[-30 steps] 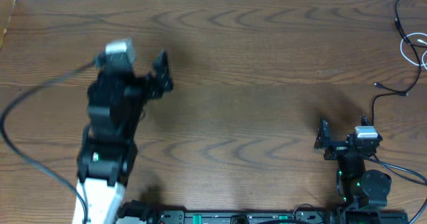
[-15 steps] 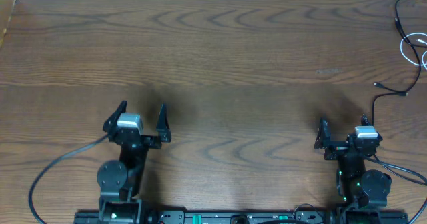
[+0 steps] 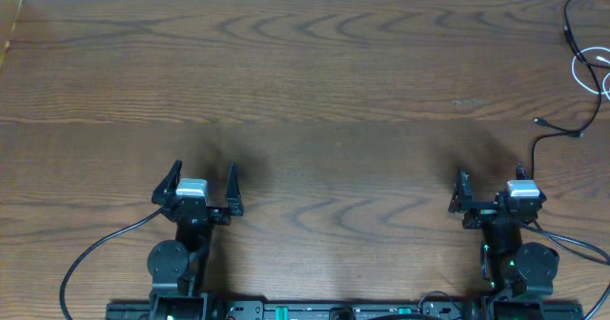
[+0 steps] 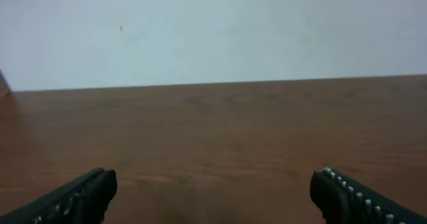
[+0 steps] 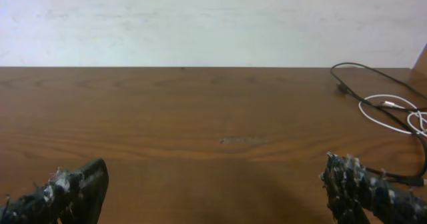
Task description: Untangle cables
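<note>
Shows the cables gathered at the far right edge of a brown wood-grain counter, well apart from the left arm. Places one black cable nearest the back right corner, its long axis running roughly from back to front, entering from the right edge and bending partway down. Sets a white cable just in front of it as a loose loop, partly cut off at the right edge of the view. Adds a second black cable nearer the front, lying mostly left to right, its small plug end pointing left toward the middle of the counter.

From the right wrist, picks out the black cable and the white cable again at far right, the black one curving around the white loop; cannot tell whether the two touch. Leaves any marking on the plugs too small to read.

Shows the left claw spread wide at the front left, holding nothing, pointing at the back of the counter. Shows the right claw equally wide and empty at the front right, near the second black cable but apart from it. Shows a plain pale wall behind the counter.
</note>
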Controlling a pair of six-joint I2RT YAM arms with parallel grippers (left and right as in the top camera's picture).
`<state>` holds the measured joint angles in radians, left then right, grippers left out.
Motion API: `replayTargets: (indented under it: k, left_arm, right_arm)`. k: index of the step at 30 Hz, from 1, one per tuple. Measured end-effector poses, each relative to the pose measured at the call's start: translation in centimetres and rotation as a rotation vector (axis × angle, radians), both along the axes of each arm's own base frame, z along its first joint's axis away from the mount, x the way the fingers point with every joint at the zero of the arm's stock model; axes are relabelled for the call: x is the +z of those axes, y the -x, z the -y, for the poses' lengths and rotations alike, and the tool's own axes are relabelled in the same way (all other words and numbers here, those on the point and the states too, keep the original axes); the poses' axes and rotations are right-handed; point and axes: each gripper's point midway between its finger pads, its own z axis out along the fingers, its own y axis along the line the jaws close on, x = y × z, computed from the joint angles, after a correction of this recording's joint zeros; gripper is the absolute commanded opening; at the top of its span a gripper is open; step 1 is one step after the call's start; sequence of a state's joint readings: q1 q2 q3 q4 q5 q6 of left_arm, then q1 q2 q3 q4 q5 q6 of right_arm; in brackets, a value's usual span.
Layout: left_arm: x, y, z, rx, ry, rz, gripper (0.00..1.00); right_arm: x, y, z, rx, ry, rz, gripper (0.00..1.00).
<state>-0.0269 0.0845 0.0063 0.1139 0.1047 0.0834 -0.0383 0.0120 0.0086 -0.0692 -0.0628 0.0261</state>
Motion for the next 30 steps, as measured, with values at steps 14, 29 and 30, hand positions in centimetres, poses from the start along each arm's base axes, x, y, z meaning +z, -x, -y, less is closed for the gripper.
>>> replayTargets:
  k: [14, 29, 30]
  left_arm:
    - [-1.3, 0.6, -0.8, 0.042, -0.031, -0.053, 0.98]
    - [-1.3, 0.6, -0.8, 0.042, -0.031, -0.053, 0.98]
    - [-1.3, 0.6, -0.8, 0.042, -0.031, -0.053, 0.98]
  right_arm:
    - [0.0, 0.0, 0.0, 0.0, 0.0, 0.0, 0.99]
    - [0.0, 0.0, 0.0, 0.0, 0.0, 0.0, 0.99]
    - [0.0, 0.0, 0.0, 0.0, 0.0, 0.0, 0.99]
